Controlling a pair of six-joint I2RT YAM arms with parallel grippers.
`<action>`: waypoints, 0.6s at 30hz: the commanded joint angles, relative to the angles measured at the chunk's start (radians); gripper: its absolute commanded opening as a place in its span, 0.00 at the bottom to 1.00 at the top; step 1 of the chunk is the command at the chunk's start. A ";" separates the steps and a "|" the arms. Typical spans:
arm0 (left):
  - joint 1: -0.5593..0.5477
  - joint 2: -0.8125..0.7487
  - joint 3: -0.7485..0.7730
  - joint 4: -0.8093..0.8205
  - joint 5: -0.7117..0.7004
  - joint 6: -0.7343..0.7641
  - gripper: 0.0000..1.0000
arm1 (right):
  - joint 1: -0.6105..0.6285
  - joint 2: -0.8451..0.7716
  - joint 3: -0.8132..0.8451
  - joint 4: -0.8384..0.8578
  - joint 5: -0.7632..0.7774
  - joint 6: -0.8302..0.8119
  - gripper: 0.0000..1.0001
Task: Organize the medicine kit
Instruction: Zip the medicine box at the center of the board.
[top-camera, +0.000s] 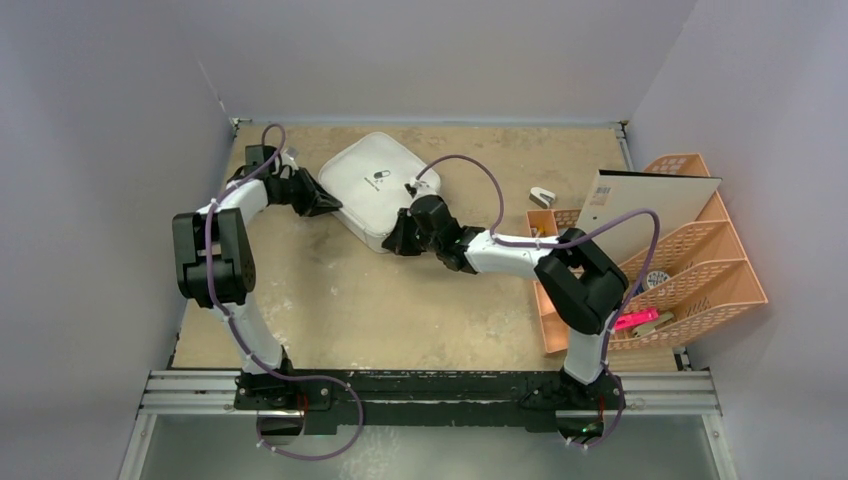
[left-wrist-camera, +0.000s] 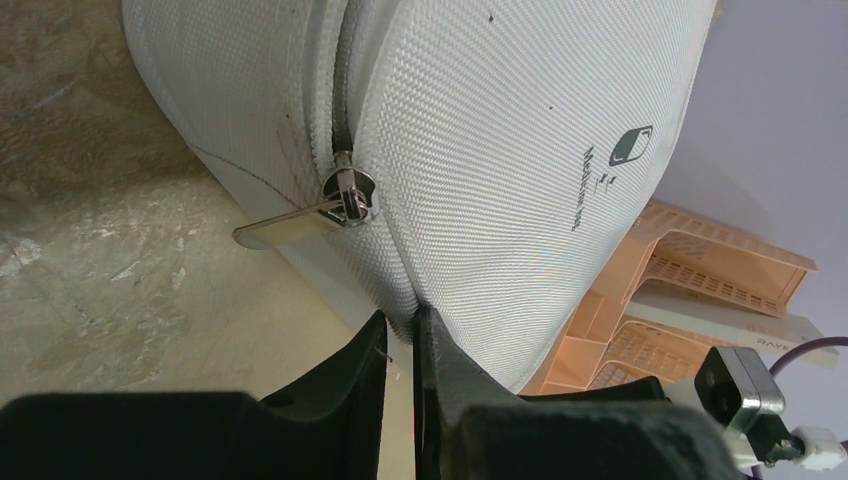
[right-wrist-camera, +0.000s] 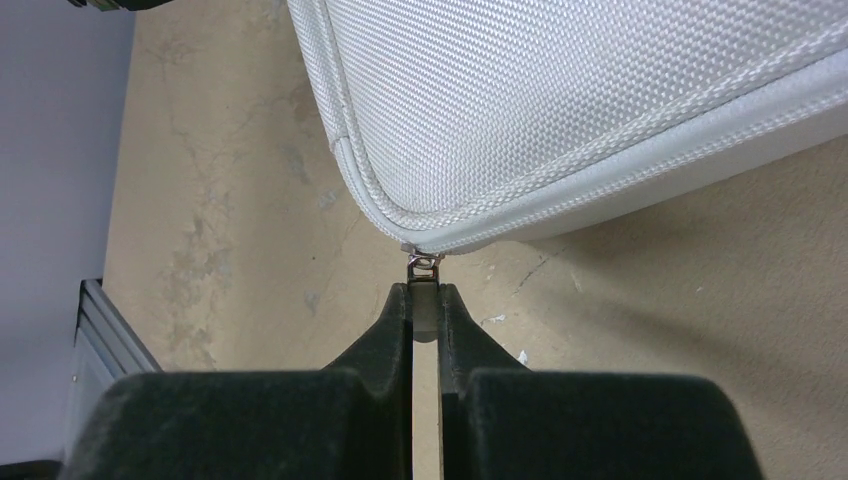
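Farther from us, the left end effector (left-wrist-camera: 400, 318) is clenched on the rim seam of the medicine kit (left-wrist-camera: 500, 150). The kit is a white woven zip case lying skewed at the far centre-left of the worktop (left-wrist-camera: 100, 250). A free zipper slider (left-wrist-camera: 347, 190) sits just up-left of that pinch. Further right, the right end effector (right-wrist-camera: 425, 292) is clamped on the other zipper pull (right-wrist-camera: 424, 265) at the kit's near corner. With the case straight ahead, we judge the coming tug must follow that edge.

kit (top-camera: 375, 185) x1, zip pull (left-wrist-camera: 300, 222) x2, arm (top-camera: 215, 255) x2, organizer (top-camera: 700, 260) x1, board (top-camera: 650, 200) x1, clip (top-camera: 542, 196) x1
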 joint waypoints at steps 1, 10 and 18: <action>0.036 0.032 0.033 -0.023 -0.162 0.072 0.11 | -0.041 -0.038 -0.033 0.019 -0.035 -0.060 0.00; 0.036 0.031 0.046 -0.038 -0.185 0.082 0.11 | -0.049 -0.041 -0.020 -0.043 0.045 -0.249 0.00; 0.036 0.027 0.071 -0.051 -0.190 0.092 0.11 | -0.092 -0.024 -0.022 -0.005 -0.053 -0.192 0.00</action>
